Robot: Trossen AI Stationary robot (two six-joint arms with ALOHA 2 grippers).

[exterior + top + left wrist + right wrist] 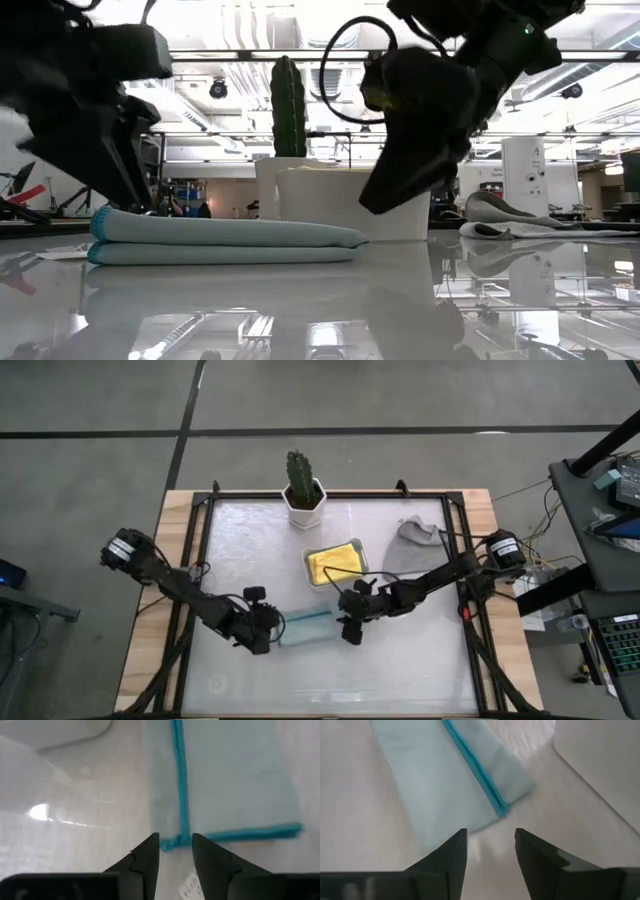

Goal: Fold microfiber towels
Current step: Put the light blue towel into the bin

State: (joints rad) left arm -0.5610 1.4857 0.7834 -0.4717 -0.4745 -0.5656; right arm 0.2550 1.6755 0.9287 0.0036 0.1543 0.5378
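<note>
Folded teal towel point(220, 243) between parted, empty grippers; tray point(335, 562), cactus point(302, 488) behind.

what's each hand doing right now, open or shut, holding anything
Left hand: open, holding nothing, at the corner of the folded pale teal towel.
Right hand: open, holding nothing, at the towel's other end.
</note>
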